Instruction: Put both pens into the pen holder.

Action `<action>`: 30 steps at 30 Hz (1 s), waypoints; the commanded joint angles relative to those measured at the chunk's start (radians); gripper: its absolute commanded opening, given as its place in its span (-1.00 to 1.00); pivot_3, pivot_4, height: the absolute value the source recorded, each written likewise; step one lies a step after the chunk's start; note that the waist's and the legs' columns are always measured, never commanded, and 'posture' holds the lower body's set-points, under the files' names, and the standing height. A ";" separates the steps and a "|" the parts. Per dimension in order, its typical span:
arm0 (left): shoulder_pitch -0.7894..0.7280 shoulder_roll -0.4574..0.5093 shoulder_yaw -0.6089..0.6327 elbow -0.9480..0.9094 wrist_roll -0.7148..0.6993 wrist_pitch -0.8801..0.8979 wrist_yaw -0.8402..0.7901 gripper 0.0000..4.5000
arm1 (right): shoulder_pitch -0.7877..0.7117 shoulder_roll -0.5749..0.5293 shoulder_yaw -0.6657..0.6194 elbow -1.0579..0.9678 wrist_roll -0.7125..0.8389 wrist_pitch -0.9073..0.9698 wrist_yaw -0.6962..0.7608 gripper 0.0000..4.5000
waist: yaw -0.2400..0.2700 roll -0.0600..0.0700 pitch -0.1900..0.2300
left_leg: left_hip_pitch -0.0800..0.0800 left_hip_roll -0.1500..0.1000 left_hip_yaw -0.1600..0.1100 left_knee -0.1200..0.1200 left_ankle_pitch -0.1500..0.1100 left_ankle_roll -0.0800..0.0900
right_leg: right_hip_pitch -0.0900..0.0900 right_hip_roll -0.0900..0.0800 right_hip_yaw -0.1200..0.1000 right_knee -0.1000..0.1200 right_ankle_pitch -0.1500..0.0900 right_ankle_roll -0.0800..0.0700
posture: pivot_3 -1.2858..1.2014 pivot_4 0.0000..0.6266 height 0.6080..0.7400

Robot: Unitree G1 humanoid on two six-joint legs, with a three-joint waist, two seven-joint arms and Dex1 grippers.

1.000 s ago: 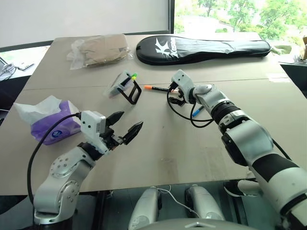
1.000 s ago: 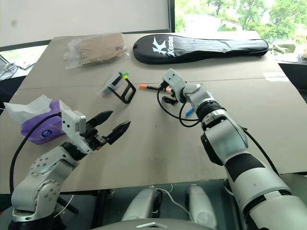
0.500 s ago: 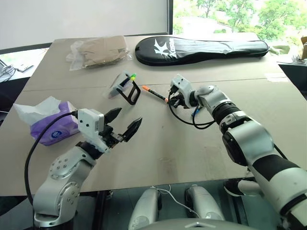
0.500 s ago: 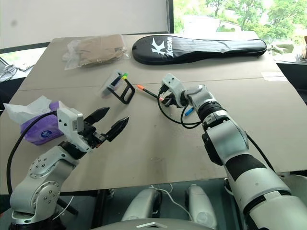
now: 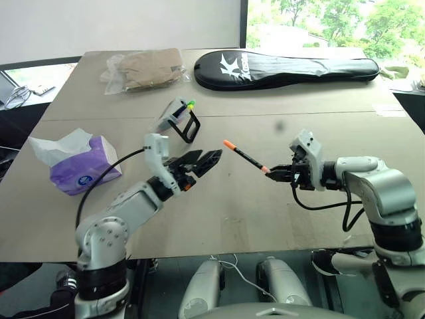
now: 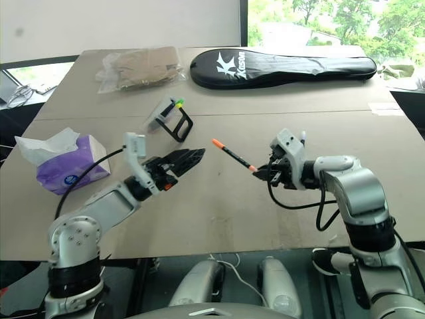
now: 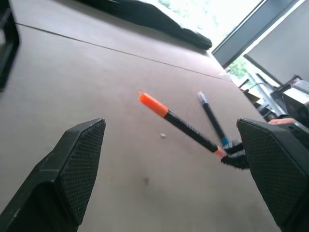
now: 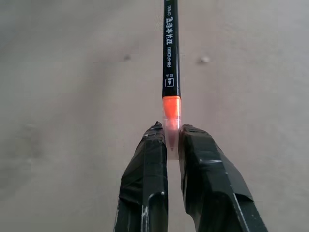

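1. At centre right, the orange marker is pinched by one end in the right gripper, angled up-left.
2. Left of centre, the left gripper is spread wide, empty, apart from the marker's tip.
3. The pen holder stands above the left gripper.

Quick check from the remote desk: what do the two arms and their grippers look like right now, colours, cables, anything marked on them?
Both arms are silver-grey metal with black joint bands. Each wrist carries a white box housing with a looping black cable. The left gripper has two pointed black fingers with a fine mesh texture, orange showing at their base. The right gripper has the same black fingers. No markings visible.
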 commanded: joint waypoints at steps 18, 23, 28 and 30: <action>-0.175 0.072 -0.006 0.060 -0.042 -0.004 -0.050 -1.00 | 0.034 0.145 -0.048 -0.190 0.200 -0.067 -0.282 -0.40 | 0.004 0.000 0.000 | 0.007 -0.001 0.004 -0.002 0.002 -0.004 | 0.005 -0.001 0.001 0.000 0.000 0.000 | 0.03 -0.52 1.00; -0.312 0.191 -0.006 0.019 0.140 -0.145 -0.095 -1.00 | 0.057 0.099 -0.106 -0.175 0.229 -0.190 -0.275 0.72 | 0.012 -0.002 0.001 | 0.006 -0.001 0.004 -0.002 0.002 -0.004 | 0.005 -0.001 0.000 -0.002 0.000 0.000 | 0.03 -0.52 1.00; -0.456 0.354 -0.151 -0.003 0.543 -0.388 -0.136 -1.00 | 0.128 0.022 -0.133 -0.206 0.285 -0.324 -0.192 0.97 | 0.009 -0.002 0.001 | 0.006 -0.001 0.005 -0.004 0.003 -0.004 | 0.006 -0.001 0.001 -0.006 0.000 0.000 | 0.03 -0.52 1.00; -0.465 0.399 -0.225 0.009 0.700 -0.477 -0.141 -1.00 | 0.152 0.038 -0.149 -0.204 0.315 -0.377 -0.188 0.97 | 0.007 -0.002 0.001 | 0.005 -0.001 0.005 -0.005 0.003 -0.004 | 0.005 -0.001 0.001 -0.007 0.000 0.000 | 0.03 -0.52 1.00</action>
